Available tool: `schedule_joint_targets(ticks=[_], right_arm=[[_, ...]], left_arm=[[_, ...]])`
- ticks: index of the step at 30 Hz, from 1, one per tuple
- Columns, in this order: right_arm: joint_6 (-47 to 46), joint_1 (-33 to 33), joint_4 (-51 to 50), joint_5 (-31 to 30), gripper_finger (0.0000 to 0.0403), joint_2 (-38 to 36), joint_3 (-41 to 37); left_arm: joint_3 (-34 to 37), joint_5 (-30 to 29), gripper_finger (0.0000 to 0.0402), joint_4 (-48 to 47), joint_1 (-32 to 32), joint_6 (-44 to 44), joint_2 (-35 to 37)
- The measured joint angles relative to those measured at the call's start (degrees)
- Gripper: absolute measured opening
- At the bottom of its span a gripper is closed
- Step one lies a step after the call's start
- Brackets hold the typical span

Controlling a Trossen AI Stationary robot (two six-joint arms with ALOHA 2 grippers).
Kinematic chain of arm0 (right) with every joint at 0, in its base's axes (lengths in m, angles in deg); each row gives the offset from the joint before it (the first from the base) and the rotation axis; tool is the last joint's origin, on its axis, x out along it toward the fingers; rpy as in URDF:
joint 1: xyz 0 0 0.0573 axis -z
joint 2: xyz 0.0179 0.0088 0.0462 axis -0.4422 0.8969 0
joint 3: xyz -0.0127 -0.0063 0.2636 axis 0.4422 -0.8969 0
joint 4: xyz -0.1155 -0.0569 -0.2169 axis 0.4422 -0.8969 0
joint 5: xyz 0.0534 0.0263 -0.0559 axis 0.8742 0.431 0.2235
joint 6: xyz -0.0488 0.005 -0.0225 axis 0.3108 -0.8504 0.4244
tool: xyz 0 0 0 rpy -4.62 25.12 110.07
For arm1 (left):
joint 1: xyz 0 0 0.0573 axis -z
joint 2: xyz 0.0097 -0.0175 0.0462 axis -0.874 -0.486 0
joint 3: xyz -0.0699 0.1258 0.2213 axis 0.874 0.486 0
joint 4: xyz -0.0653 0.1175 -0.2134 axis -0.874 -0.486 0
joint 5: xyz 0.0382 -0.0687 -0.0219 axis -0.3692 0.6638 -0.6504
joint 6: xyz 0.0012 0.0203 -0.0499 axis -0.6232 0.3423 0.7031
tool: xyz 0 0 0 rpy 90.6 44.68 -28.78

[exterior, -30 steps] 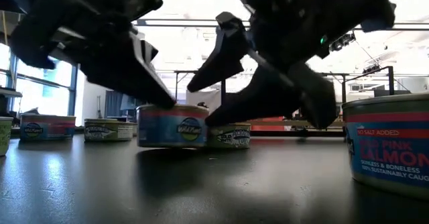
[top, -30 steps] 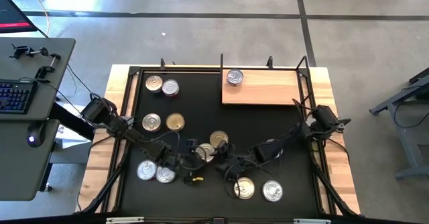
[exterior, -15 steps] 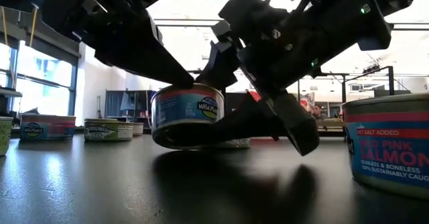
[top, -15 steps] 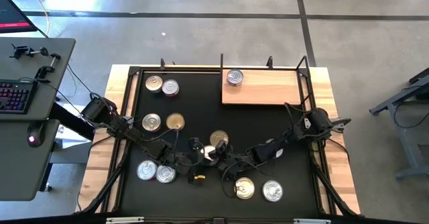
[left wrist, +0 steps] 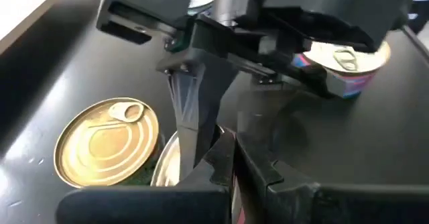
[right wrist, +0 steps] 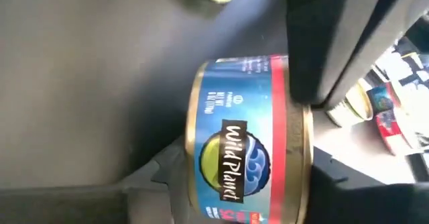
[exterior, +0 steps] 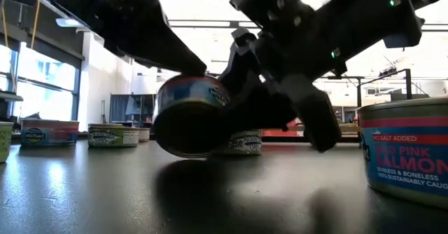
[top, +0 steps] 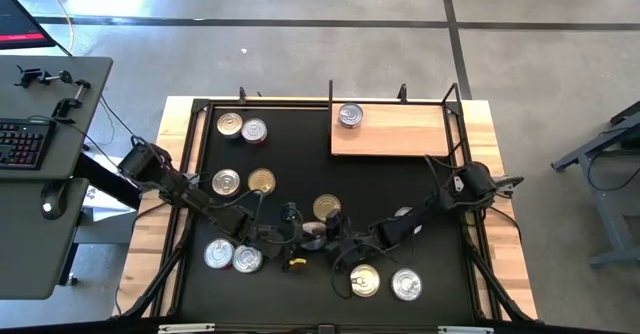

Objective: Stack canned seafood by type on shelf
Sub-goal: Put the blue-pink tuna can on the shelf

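Note:
One blue-and-red "Wild Planet" tin (exterior: 190, 115) (right wrist: 238, 143) sits tilted between my two grippers at the table's near middle (top: 312, 229). My right gripper (top: 326, 240) (right wrist: 244, 174) comes from the right and is shut on it. My left gripper (top: 296, 232) (left wrist: 231, 153) comes from the left, fingers shut, with its tip at the tin's top. The shelf (top: 400, 134) is a wooden board at the far right, and one silver-topped tin (top: 350, 115) stands on it. Other tins stand about the black table. My left gripper's shut fingers (exterior: 175, 55) slant down from the left onto the tin's lid edge (right wrist: 298, 106). My right gripper has the tin pinched between its two fingers, one at the base (right wrist: 191, 177) and one at the lid side (right wrist: 310, 163), coming level from the right. The tin is tipped, base (exterior: 183, 130) toward the near edge. Whether its lower rim rests on the table, I cannot tell.
A gold-topped tin (top: 327, 207) (left wrist: 107, 140) stands just beyond the grippers. Two tins (top: 364, 280) (top: 405, 285) stand near right, two (top: 218, 254) (top: 246, 259) near left, several more at left and far left. A small yellow part sits on my left gripper. A black rail frames the table.
The blue tin stood flat on the table a second ago; it has been raised on one side and tipped over, its base now turned toward the near edge. My right gripper has moved a little left and turned with it. My left gripper has stayed at the tin's top.

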Motion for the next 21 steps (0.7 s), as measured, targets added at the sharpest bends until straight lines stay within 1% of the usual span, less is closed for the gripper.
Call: schedule_joint_targets(ticks=[4,5,8,10,12,15,18,20,21], right_arm=[[-4.0,-1.9,-3.3,-2.2,0.0164,-3.6,-0.1],[-4.7,-2.7,-4.3,-3.4,0.0164,-4.9,-0.1],[-5.7,-5.5,-12.9,-9.2,0.0164,-11.1,-0.1],[-9.0,-7.1,-22.2,-12.6,0.0164,-16.2,0.0],[-14.1,-7.7,-33.2,-15.9,0.0164,-21.4,0.0],[-26.2,-6.8,-51.9,-20.8,0.0164,-28.8,0.0],[-38.5,-2.8,-69.4,-24.1,0.0164,-33.7,-0.1],[-42.2,1.7,-76.2,-25.4,0.0164,-35.3,-1.2],[-41.8,4.5,-77.0,-25.8,0.0164,-35.8,-2.2]], left_arm=[[-0.3,-0.8,0.0,-5.4,1.5,0.5,5.2],[-0.3,-1.6,0.0,-7.8,2.1,1.0,6.4],[-0.1,-6.3,0.0,-13.6,3.5,2.7,9.3],[-0.1,-9.5,0.0,-15.7,4.7,4.0,10.7],[-0.2,-11.6,0.0,-17.1,6.0,5.0,11.1],[-0.1,-14.3,0.0001,-17.6,6.9,5.1,10.7],[-0.1,-16.5,0.0001,-17.3,7.2,5.5,10.1],[-0.1,-18.4,0.0001,-17.3,7.1,6.6,9.6],[0.0,-19.7,0.0001,-17.3,7.1,7.2,9.3]])
